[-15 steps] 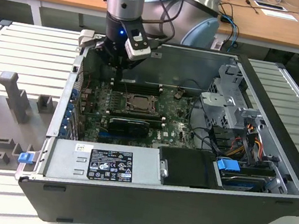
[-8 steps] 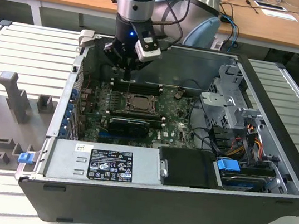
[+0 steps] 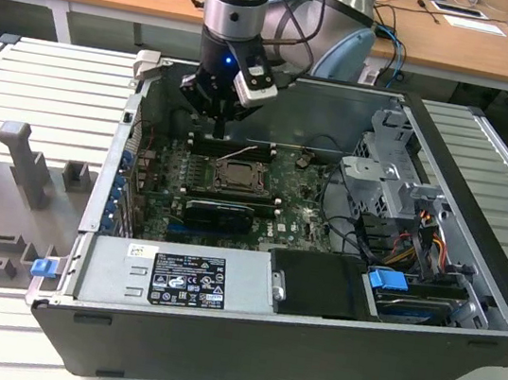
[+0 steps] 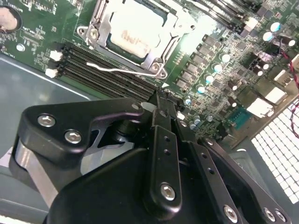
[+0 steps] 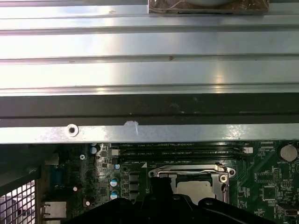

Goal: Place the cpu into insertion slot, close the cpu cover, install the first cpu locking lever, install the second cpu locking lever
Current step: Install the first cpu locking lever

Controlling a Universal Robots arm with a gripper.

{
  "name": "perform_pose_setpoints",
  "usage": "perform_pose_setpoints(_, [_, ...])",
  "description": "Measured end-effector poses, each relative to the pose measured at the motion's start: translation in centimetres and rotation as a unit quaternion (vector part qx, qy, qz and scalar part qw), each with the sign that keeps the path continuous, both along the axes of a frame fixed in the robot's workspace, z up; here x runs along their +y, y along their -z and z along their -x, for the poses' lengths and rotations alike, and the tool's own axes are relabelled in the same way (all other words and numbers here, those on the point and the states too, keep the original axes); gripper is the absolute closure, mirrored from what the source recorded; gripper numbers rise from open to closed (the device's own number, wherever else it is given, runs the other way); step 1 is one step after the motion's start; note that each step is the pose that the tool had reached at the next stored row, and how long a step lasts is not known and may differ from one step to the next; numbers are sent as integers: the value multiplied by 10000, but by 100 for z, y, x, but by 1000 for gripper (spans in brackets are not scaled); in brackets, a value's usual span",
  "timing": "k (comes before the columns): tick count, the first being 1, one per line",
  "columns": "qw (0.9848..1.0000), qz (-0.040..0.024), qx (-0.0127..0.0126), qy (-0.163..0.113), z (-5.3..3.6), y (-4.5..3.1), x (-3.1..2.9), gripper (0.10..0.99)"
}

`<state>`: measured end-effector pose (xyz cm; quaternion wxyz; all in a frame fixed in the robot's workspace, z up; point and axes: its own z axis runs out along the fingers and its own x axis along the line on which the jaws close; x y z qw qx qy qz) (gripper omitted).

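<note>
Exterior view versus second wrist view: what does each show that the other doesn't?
Exterior view: the whole open dark grey metal computer case, its grey label-bearing power supply box and metal drive cage. Second wrist view: round silvery capacitors and a white perforated grille. Both: the green circuit board, the pale square cpu framed by the silvery cpu cover, and the black claw, shut, above the board.
</note>
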<state>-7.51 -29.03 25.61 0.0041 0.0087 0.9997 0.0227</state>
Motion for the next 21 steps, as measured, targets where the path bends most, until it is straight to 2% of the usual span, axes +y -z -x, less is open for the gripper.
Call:
perform_pose_setpoints(2, [10000,-5,-5,-45,-10,15,0,980])
perform_pose_setpoints(9, [9999,-10,-6,-112,-132,148,10,980])
perform_pose_setpoints(10, [9999,-42,-5,-128,-140,149,10,980])
perform_pose_setpoints(11, [9998,-103,-7,-163,-160,156,12,980])
perform_pose_setpoints(12, [9997,-115,-7,-209,-174,169,15,980])
perform_pose_setpoints(15, [9995,-116,-5,-283,-225,203,33,980])
perform_pose_setpoints(18, [9995,-116,-5,-283,-293,256,79,980])
perform_pose_setpoints(21, [9995,-116,-5,-296,-359,275,90,980])
